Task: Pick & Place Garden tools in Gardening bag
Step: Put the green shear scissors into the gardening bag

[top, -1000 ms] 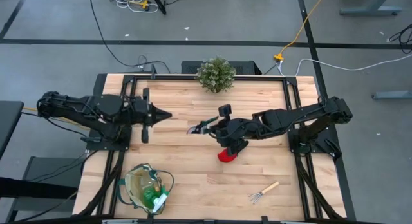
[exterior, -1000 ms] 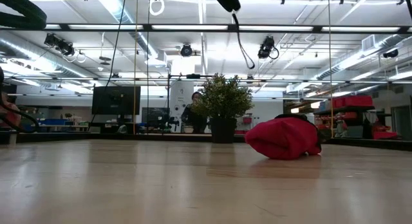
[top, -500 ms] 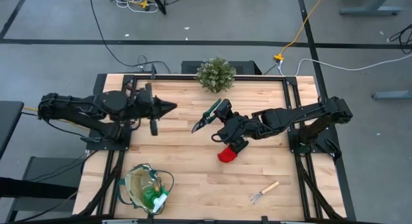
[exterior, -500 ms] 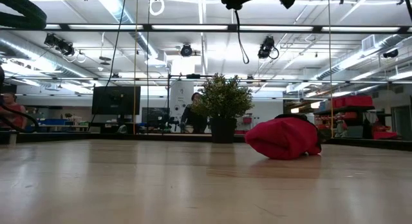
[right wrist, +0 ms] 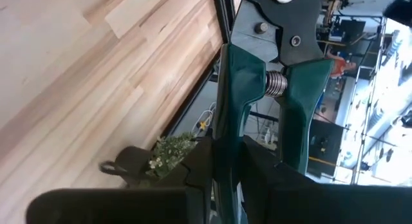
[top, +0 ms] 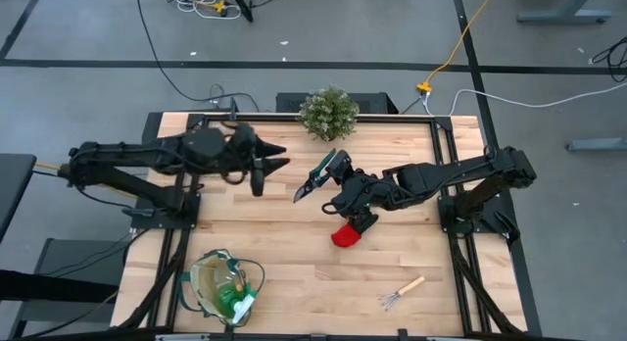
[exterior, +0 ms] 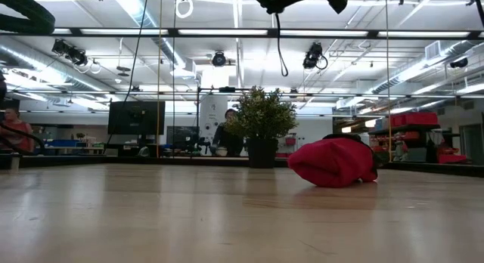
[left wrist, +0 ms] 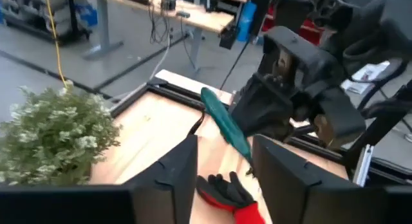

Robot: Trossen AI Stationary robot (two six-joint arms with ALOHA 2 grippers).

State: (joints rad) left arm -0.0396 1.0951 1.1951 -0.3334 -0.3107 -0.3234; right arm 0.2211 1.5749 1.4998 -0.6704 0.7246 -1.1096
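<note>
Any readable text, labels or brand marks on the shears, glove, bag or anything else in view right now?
None can be read.
Pruning shears: no legible marking.
Glove: no print visible.
Gardening bag: too small to tell.
Monitor in the room behind: too blurred to read.

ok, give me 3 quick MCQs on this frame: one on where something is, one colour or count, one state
1. Where is the gardening bag?
A. beside the potted plant
B. near the table's front-left corner
C. under the right arm

2. What colour are the handles of the pruning shears?
A. green
B. yellow
C. white

3. What is the right gripper doing?
A. open over the glove
B. parked and empty at the table edge
C. shut on the shears, held up off the table

Key:
1 B, the high view shows it there.
2 A, the right wrist view shows green handles.
3 C, the shears stick out of it above the wood, toward the open left gripper.
</note>
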